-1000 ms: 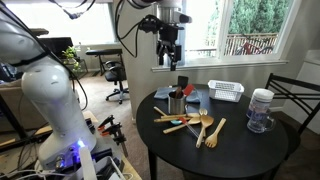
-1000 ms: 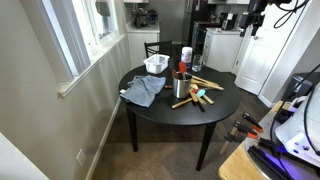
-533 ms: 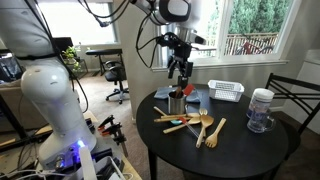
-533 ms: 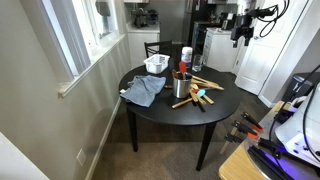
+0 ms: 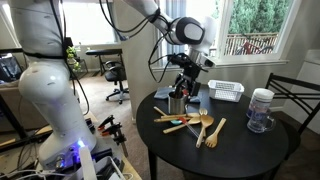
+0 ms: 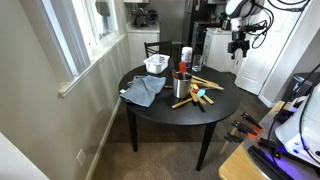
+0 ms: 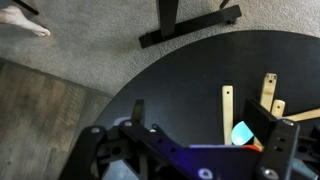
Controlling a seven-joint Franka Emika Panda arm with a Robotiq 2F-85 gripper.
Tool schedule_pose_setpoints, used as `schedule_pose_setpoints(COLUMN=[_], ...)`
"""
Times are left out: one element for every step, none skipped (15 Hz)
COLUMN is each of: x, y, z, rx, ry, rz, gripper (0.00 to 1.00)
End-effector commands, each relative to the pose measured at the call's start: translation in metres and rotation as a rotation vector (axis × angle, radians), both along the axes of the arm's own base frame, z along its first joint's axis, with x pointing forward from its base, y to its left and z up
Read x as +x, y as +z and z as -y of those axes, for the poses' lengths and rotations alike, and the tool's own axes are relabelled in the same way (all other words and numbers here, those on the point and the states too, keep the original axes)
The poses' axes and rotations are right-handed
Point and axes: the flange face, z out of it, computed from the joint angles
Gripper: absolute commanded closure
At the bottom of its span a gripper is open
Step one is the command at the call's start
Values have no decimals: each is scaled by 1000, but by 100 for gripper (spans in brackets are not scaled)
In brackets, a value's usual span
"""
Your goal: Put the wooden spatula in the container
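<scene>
Now my fingers (image 7: 93, 150) hang wide open above the table (image 5: 245, 152).
Wooden tools (image 5: 208, 130) lie flat beside the silver container (image 5: 176, 103).

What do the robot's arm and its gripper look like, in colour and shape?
The arm is white, with thick rounded segments and black cables looping along it. The gripper is black and blocky.

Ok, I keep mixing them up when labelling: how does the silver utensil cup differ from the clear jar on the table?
The silver utensil cup is opaque and metallic-looking; the clear jar is see-through. The cup is open-topped, the jar has a white lid. Both stand upright on the round black table.
</scene>
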Motion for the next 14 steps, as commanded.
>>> schedule_pose_setpoints(x=[10,13,16,18,22,24,25,22,24,25,25,25,25,25], y=[-27,-33,-37,-39,-38,-40,-39,-41,-41,-41,-41,-41,-41,-41], z=[16,17,18,19,17,16,15,15,14,13,13,13,13,13], rx=[16,14,1,-8,5,4,20,-9,-9,-9,-9,-9,-9,-9], ry=[-50,-43,-27,-26,-28,-21,-10,-4,0,2,3,2,2,2], rz=[-63,-56,-45,-41,-35,-36,-48,-54,-52,-52,-51,-51,-51,-51], gripper=[0,0,0,0,0,0,0,0,0,0,0,0,0,0])
